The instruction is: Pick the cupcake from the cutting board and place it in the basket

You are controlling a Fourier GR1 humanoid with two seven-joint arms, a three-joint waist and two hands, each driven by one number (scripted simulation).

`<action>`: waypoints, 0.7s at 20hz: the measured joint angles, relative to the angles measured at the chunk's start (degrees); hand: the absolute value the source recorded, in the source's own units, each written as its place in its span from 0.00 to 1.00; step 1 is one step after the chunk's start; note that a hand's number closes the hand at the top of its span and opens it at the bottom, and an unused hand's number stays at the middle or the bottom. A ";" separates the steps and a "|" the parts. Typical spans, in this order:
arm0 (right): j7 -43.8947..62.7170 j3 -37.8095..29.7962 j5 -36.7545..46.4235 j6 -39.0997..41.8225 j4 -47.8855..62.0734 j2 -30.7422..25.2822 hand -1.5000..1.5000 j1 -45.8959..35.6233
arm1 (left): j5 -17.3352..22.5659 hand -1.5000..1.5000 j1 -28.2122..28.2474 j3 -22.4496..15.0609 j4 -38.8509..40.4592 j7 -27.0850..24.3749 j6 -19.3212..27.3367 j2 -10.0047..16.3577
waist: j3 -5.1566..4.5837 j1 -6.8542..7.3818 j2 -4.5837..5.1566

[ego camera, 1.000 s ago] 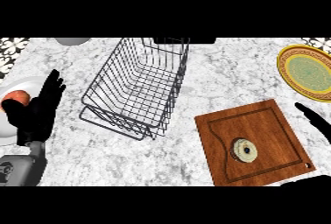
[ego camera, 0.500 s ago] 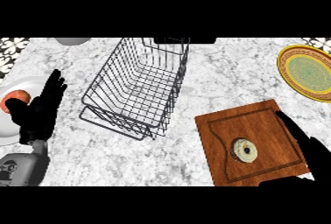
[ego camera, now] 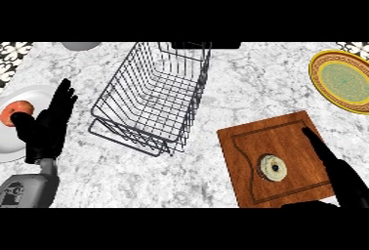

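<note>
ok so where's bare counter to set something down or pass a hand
Biggest bare patch: marble between the basket and the yellow plate, above the cutting board. Another lies below the basket, left of the board. Crowded: the left edge, where the left hand stands by the white plate, and the board's right side under the right hand.

A small round cupcake point(ego camera: 273, 167), pale-rimmed with a dark centre, sits on the lower middle of a brown rectangular wooden cutting board point(ego camera: 270, 134). The empty grey wire basket point(ego camera: 193, 93) stands apart, up-left.
</note>
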 measured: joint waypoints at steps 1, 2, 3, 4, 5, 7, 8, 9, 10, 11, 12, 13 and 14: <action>0.52 0.32 0.58 0.33 -0.51 0.66 0.00 -0.09 | 0.21 0.50 -0.43 0.74 1.43 -1.17 -0.87 0.09 | 0.02 -0.03 0.02; 0.05 -0.16 0.64 0.82 0.66 1.14 0.00 -0.99 | 0.04 0.50 -1.20 1.17 2.29 -1.28 -1.25 0.05 | 0.00 -0.02 0.02; -0.45 -0.08 1.38 0.71 0.86 1.84 0.00 -0.54 | -0.13 0.50 -1.54 1.30 1.85 -0.40 -1.38 -0.12 | 0.00 -0.02 0.02; -0.83 -0.25 1.70 0.86 2.51 2.58 0.00 -1.76 | -0.35 0.50 -1.21 1.38 1.34 -0.28 -1.58 -0.25 | 0.00 0.03 0.02; -0.90 0.13 2.60 0.83 2.25 3.29 0.00 -1.18 | -0.59 0.50 -1.64 1.65 1.99 -0.47 -1.86 -0.46 | 0.01 0.01 0.03; -0.59 0.32 3.85 1.40 2.40 4.41 0.00 -1.38 | -0.76 0.50 -1.91 2.49 0.98 0.85 -2.37 -0.22 | 0.01 0.03 0.03; 0.14 0.28 4.10 1.94 1.50 4.66 0.00 -1.07 | -0.91 0.50 -0.49 2.53 -0.24 0.68 -2.60 -0.36 | 0.02 0.06 0.01; -0.26 0.80 5.21 1.35 2.63 5.44 0.00 -1.21 | -0.65 0.50 -1.38 3.29 0.58 0.65 -3.28 0.17 | -0.01 0.04 0.01; 0.77 1.25 6.09 1.45 3.18 6.33 0.00 -2.40 | -0.68 0.50 -0.74 3.39 0.47 0.14 -3.63 -0.07 | 0.01 0.09 0.02; 0.51 1.37 7.01 1.15 4.14 6.97 0.00 -2.73 | -1.01 0.50 -1.06 3.32 0.77 0.05 -3.54 -0.62 | 0.00 0.09 0.02; -0.07 1.18 7.74 1.06 5.04 6.88 0.00 -2.57 | -1.20 0.50 -0.40 3.24 -0.30 0.58 -3.33 -0.94 | 0.00 0.12 0.02; 0.47 1.57 8.81 1.18 4.85 7.21 0.00 -2.35 | -1.45 0.50 -0.37 3.40 -0.63 1.04 -3.36 -0.97 | 0.01 0.10 0.02; -0.04 2.04 9.81 0.67 4.80 7.50 0.00 -1.15 | -2.04 0.50 -0.25 3.09 -1.02 1.07 -3.06 -1.42 | 0.00 0.07 0.01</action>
